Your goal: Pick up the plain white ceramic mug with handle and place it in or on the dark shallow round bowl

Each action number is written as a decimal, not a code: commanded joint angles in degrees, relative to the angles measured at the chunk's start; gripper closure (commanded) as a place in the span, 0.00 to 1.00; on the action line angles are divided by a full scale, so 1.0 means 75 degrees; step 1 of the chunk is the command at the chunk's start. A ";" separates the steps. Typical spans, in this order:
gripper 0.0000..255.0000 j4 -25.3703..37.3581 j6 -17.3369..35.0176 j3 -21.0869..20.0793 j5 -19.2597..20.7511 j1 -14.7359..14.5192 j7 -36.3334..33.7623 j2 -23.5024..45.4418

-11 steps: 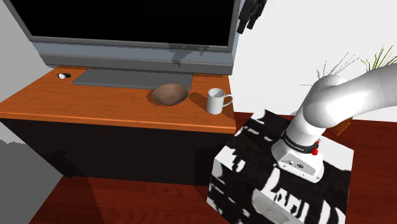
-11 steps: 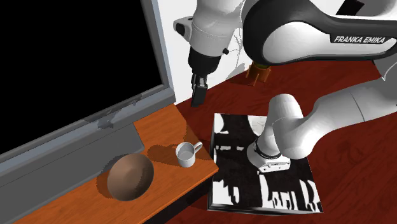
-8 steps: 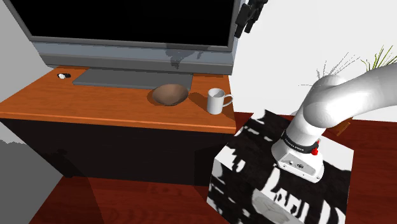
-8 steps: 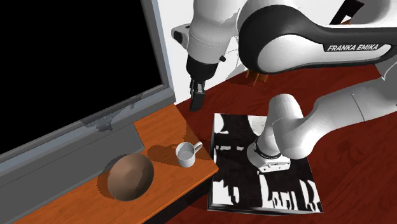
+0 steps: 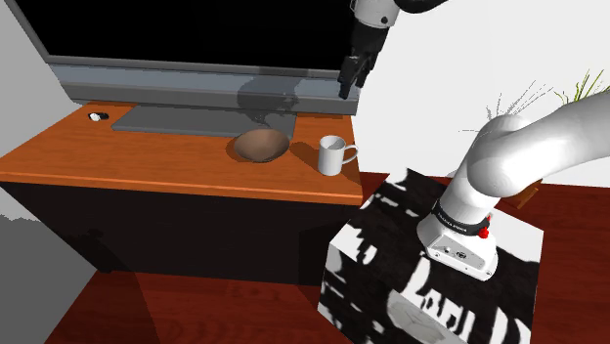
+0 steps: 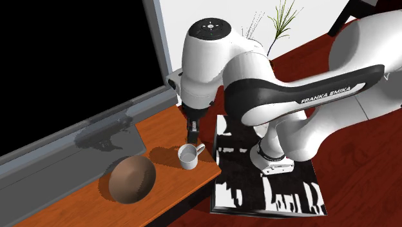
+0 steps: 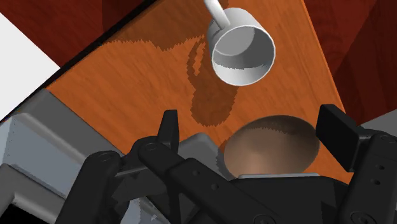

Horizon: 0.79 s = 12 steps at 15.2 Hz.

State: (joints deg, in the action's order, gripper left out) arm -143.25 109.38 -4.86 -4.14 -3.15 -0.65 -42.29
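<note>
A white mug (image 5: 332, 154) with its handle stands upright near the right end of the orange-brown table top (image 5: 147, 156). A brown shallow round bowl (image 5: 260, 145) sits just left of it in the shoulder view. My black gripper (image 5: 350, 78) hangs in the air above the mug, fingers pointing down. In the second exterior view the gripper (image 6: 191, 137) is just above and behind the mug (image 6: 188, 157), apart from it, with the bowl (image 6: 131, 180) at the lower left. The wrist view shows my gripper (image 7: 254, 133) open and empty, with the mug (image 7: 242, 54) and bowl (image 7: 273, 149) beyond it.
A large television (image 5: 196, 39) on a grey base (image 5: 200, 120) fills the back of the table. A small white and black object (image 5: 96, 117) lies at the far left. My black-and-white stand (image 5: 430, 264) is beside the table's right end. A plant (image 5: 587, 93) stands behind.
The gripper has come down from high up near the wall and moved a little left in the shoulder view, and now hangs over the mug. Mug and bowl have not moved.
</note>
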 commanded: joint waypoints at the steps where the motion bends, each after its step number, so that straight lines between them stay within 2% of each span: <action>1: 0.00 -0.0302 0.0433 -0.0178 -0.0056 -0.0054 -0.0145 0.0227; 10: 0.00 -0.1113 0.2340 -0.1119 -0.0272 -0.0323 -0.0993 0.1782; 12: 0.00 -0.1191 0.2560 -0.1179 -0.0272 -0.0329 -0.1044 0.1948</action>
State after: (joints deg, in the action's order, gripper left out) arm -151.67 127.43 -13.30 -6.10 -5.50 -8.10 -28.40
